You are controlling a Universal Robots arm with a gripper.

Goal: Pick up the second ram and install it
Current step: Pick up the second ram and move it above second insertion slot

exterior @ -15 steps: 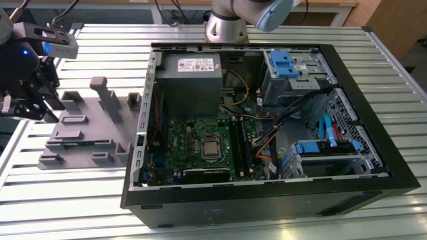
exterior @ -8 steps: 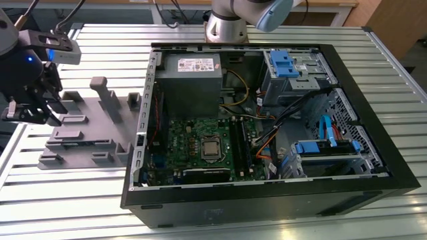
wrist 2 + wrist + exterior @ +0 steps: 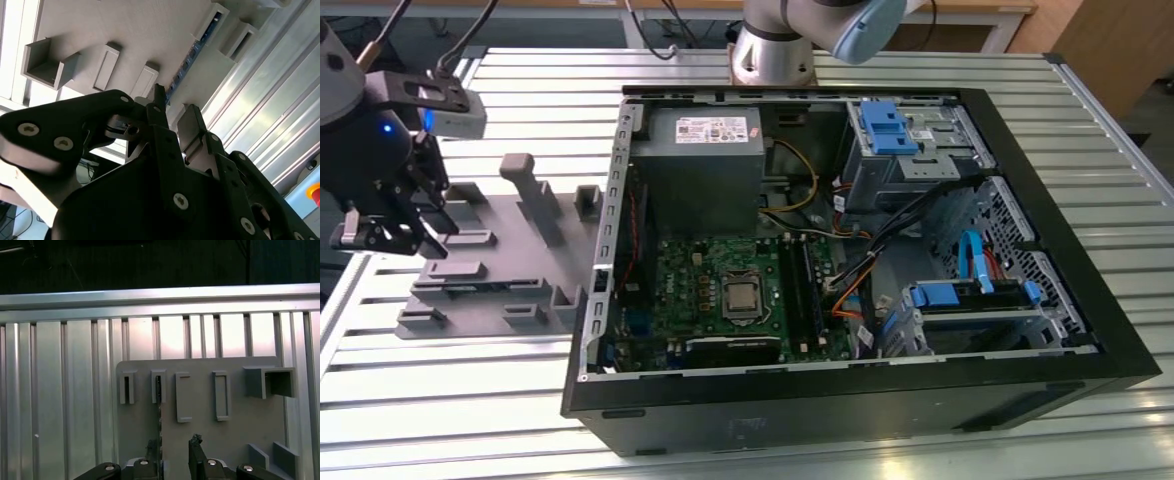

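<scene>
Here the second ram (image 3: 159, 412) shows as a narrow blue strip (chips visible) in the grey fixture (image 3: 240, 430) on the slatted metal table (image 3: 60, 390), the gripper (image 3: 174, 442) with jaws apart, empty.

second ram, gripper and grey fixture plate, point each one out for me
second ram (image 3: 190, 56), second wrist view, its edge showing in the slot
gripper (image 3: 173, 446), first wrist view, midway between the fingers
grey fixture plate (image 3: 500, 225), exterior view, bare flat surface

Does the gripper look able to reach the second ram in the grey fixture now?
Probably yes: the gripper hovers open just above the grey fixture, the second ram stands edge-on in its slot close by, and nothing seems to lie between them.
</scene>
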